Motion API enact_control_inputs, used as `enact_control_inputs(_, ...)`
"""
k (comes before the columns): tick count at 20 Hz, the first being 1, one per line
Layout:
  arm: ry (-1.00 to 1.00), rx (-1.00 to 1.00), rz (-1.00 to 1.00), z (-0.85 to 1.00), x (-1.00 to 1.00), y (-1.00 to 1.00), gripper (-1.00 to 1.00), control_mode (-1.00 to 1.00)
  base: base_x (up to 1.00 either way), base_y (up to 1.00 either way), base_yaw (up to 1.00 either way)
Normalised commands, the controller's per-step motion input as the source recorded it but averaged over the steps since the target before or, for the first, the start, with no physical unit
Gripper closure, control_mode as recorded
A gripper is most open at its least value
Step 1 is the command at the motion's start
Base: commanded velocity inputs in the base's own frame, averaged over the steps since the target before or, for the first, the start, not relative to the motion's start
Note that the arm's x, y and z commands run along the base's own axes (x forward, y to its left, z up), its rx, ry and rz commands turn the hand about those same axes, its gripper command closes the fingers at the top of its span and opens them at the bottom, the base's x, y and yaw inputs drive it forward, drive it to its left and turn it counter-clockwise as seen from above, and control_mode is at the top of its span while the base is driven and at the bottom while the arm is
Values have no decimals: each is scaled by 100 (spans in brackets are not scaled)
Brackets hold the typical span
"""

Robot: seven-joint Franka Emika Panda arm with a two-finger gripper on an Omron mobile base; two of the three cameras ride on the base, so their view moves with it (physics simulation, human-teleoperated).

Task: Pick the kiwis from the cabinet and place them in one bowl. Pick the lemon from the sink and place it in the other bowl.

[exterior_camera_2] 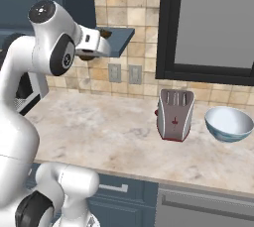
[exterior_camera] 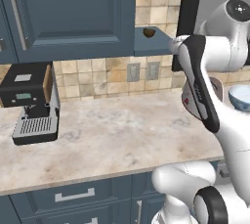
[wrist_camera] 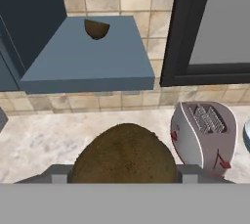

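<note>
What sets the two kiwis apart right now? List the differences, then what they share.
1. The near kiwi sits between the fingers of the end effector, out in front of the shelf; the far kiwi rests on the cabinet's open end shelf.
2. In the hand view the near kiwi looms large, and the far kiwi looks small against the blue shelf.
Both are brown, dull and rounded.

Both base views look forward and down from behind the arm over the beige marble counter (exterior_camera: pixel 112 135), sharing the slate-blue open end shelf (exterior_camera_2: pixel 119 40) and light-blue bowl (exterior_camera_2: pixel 229 123), while the hand view sits close, facing that shelf and the silver toaster (wrist_camera: pixel 205 132).
</note>
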Motion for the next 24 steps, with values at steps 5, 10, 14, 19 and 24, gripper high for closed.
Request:
enact_control_inputs(5, 2, 0, 0, -1, -49, 0, 100, -100, 0, 0, 0)
enact_control_inputs(10, 0, 0, 0, 0, 0, 0, 100, -100, 0, 0, 0)
enact_control_inputs(14, 0, 0, 0, 0, 0, -5, 100, 100, -3, -50, 0)
enact_control_inputs(19, 0, 0, 0, 0, 0, 0, 100, 100, -8, -78, 0)
enact_control_inputs(24, 0, 0, 0, 0, 0, 0, 100, 100, -8, -84, 0)
